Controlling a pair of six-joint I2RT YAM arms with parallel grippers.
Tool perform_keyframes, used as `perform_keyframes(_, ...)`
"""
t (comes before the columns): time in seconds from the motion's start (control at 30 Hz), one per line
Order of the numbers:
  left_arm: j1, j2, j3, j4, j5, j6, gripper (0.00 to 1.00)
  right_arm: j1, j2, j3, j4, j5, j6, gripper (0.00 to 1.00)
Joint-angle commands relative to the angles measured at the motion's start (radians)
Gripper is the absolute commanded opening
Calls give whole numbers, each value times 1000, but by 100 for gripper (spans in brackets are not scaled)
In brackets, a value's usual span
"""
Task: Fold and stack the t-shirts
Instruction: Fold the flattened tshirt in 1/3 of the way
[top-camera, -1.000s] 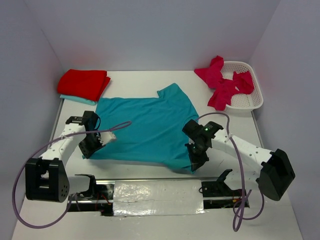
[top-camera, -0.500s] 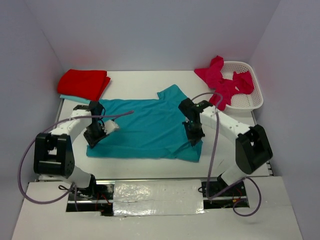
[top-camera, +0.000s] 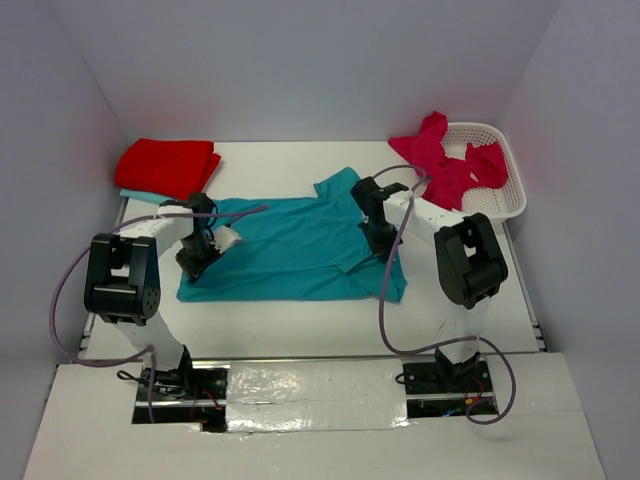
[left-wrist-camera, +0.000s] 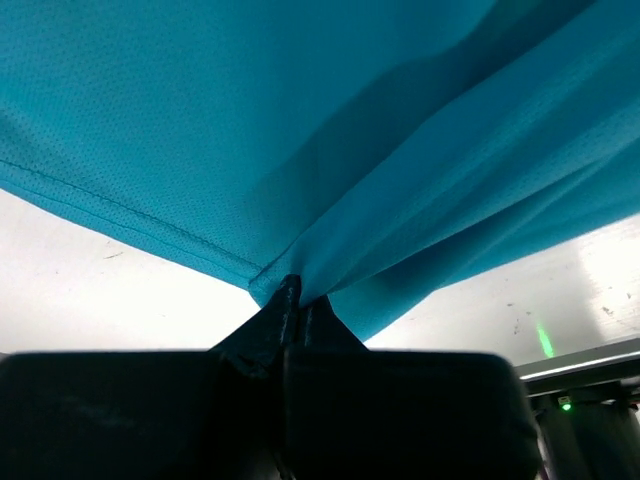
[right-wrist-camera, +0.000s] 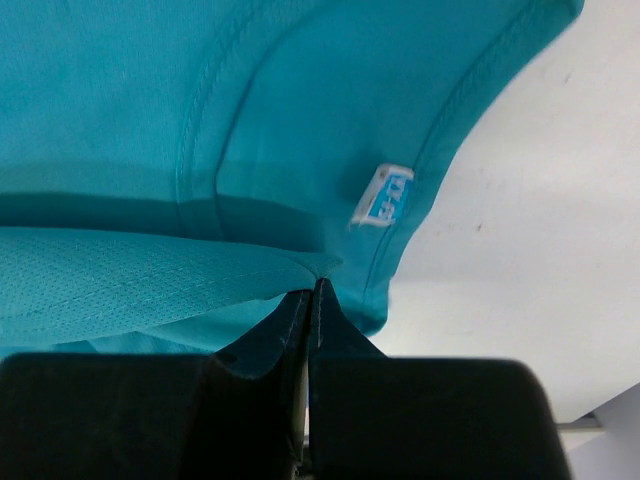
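1. On the white table (top-camera: 300, 330), near its middle, a teal t-shirt (top-camera: 300, 255) is spread out, with one sleeve pointed toward the far side.
2. Its left edge is pinched by the left gripper (left-wrist-camera: 290, 300). The jaws are closed tight on a fold at the hem, and the cloth is drawn up into a ridge above the table.
3. Its right side is gripped by the right gripper (right-wrist-camera: 312, 295). The jaws are likewise closed on a thin edge of fabric, doubled over the layer beneath, near the neck label (right-wrist-camera: 383, 195).
4. At the far left corner, a folded red t-shirt (top-camera: 165, 165) is laid on a folded teal t-shirt (top-camera: 140, 197).
5. At the far right, crumpled magenta t-shirts (top-camera: 445, 165) are heaped over the rim of a white mesh basket (top-camera: 505, 205), and part of the cloth is spilled onto the table.
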Motion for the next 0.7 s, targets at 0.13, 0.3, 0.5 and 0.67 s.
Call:
perform_keyframes(0.13, 17, 59, 84, 10, -72, -108, 18, -7, 82, 130, 35, 88, -78, 16)
perform_keyframes(0.3, 74, 95, 187, -28, -46, -203, 34, -35, 157, 203, 29, 144, -84, 52)
perform_keyframes(0.5, 204, 120, 391, -122, 153, -298, 99, -118, 24, 245, 9, 23, 63, 80)
perform_keyframes(0.67, 289, 45, 403, -181, 232, -303, 99, -176, -305, -120, 145, -311, 215, 44)
